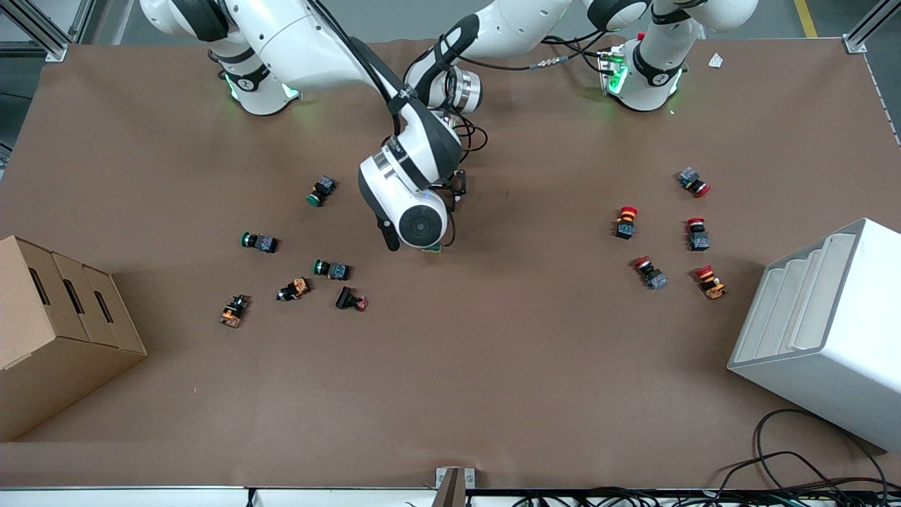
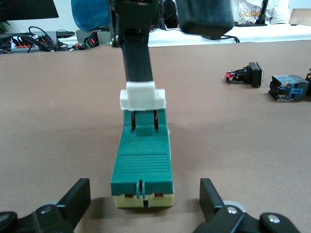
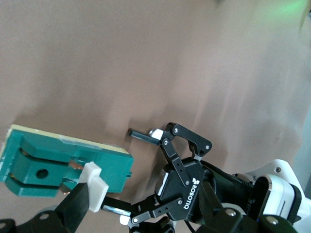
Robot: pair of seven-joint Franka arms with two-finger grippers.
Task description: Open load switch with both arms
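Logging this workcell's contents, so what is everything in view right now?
load switch: 1, dark green with white lever, mid-table under both hands
green-capped push-buttons: 3, toward the right arm's end
orange-and-black parts: 2, beside those
black part: 1, red tip, same cluster
red-capped push-buttons: 5, toward the left arm's end
cardboard box: 1, brown, right arm's end
stepped bin: 1, white, left arm's end
table: 1, brown
left hand: open, straddling the switch's end
right hand: at the white lever
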